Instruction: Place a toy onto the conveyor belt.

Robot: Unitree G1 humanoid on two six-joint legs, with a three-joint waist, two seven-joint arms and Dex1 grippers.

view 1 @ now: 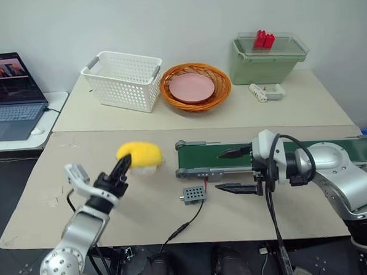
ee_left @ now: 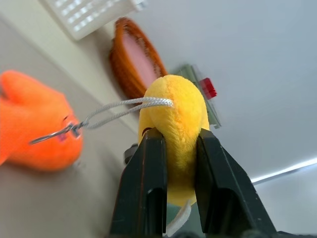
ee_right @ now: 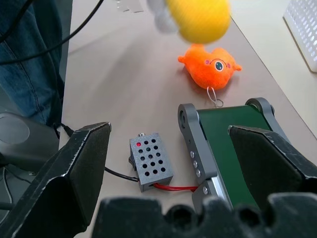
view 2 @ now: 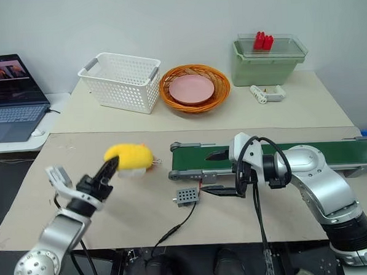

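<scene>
Toy: the rounded yellow plush toy sits clamped in my left gripper, held off the beige table, well left of the belt's end roller
Grip: my two black fingers pinch its middle and the plush bulges between them
Handling: I judge it light, soft, squashy, not fragile; the fuzzy cover should not slip
Hold point: the body's middle, clear of the grey hanging cord
Right gripper: jaws spread wide, empty, at the near end of the long dark green conveyor belt
Nearby: an orange fish-shaped plush toy lies on the table beside the belt's end
</scene>
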